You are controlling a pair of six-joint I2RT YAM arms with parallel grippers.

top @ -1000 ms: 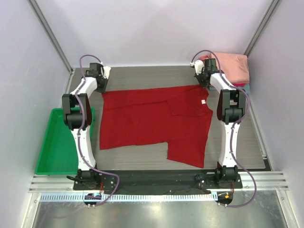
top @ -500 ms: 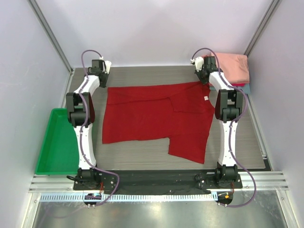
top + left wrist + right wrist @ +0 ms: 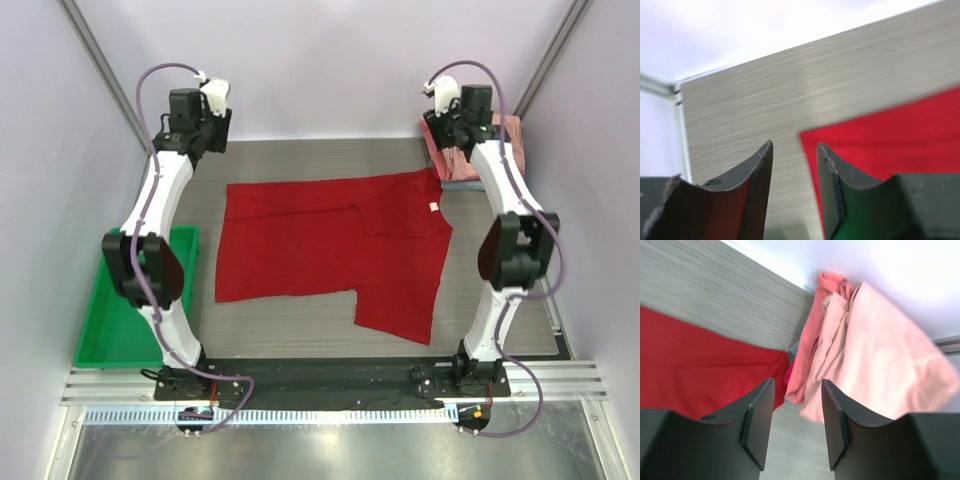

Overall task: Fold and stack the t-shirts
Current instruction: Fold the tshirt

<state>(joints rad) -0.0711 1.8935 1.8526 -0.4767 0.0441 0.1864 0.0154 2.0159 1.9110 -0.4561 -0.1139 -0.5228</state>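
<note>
A green tray (image 3: 125, 300) sits to the left of the red t-shirt (image 3: 320, 250), along the left edge of the worktop (image 3: 300, 165). The left arm (image 3: 160, 195) reaches up past the far left corner of the red t-shirt. Its jaws hang above the worktop, not touching the cloth. In the left wrist view the jaws are a little apart and there is nothing between them. Under them lie bare worktop and a corner of the red t-shirt (image 3: 900, 135).

The red t-shirt lies flat in the middle of the worktop. It is not a neat folded shape. One piece sticks out toward the near edge on its right side. A flap is folded over near its small white label (image 3: 433, 208).

The right arm (image 3: 505, 190) reaches up past the far right corner of the red t-shirt. In the right wrist view its jaws are also a little apart and hold nothing. Under them lie the edge of the red t-shirt (image 3: 700, 360) and a pile of pink t-shirts (image 3: 875, 365). The pile of pink t-shirts (image 3: 500, 135) sits just beside the far right corner of the red t-shirt, in the corner of the worktop.
</note>
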